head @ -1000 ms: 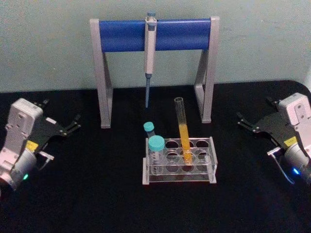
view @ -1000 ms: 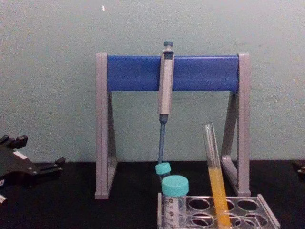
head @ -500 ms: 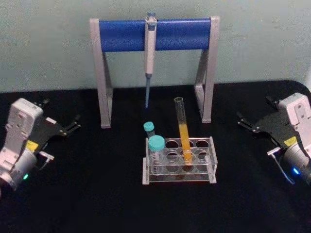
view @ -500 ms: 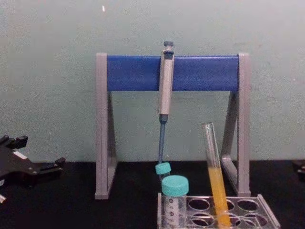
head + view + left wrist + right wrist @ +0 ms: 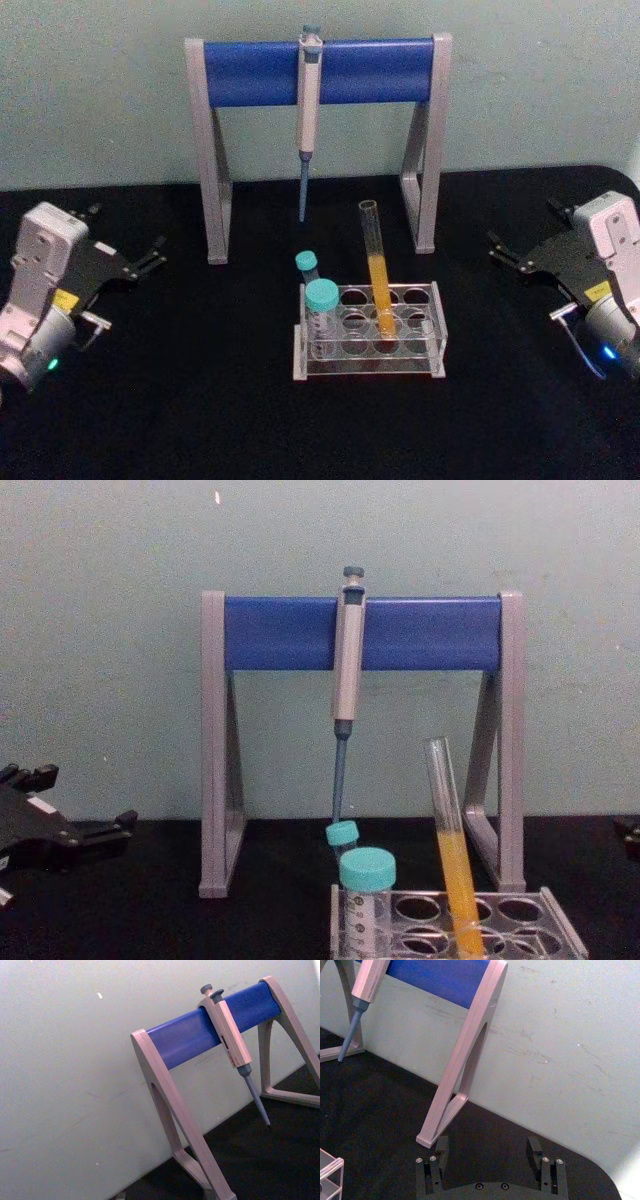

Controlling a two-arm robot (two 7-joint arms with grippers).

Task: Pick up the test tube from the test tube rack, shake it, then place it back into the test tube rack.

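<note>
The test tube (image 5: 376, 265) is a tall clear glass tube, its lower half yellow-orange liquid. It stands leaning a little in the clear test tube rack (image 5: 432, 330) at the table's middle, and shows again as the test tube (image 5: 450, 850) in the rack (image 5: 560, 935) in the chest view. My left gripper (image 5: 125, 232) rests open at the far left, well away from the rack. At the far right my right gripper (image 5: 522, 224) is open too, its fingers (image 5: 441, 1146) set wide apart with nothing between them.
Two teal-capped tubes (image 5: 321, 297) stand in the rack's left side. Behind the rack a grey-and-blue pipette stand (image 5: 318, 72) holds a hanging pipette (image 5: 308, 120). A black cloth (image 5: 200, 400) covers the table, and a pale wall lies behind.
</note>
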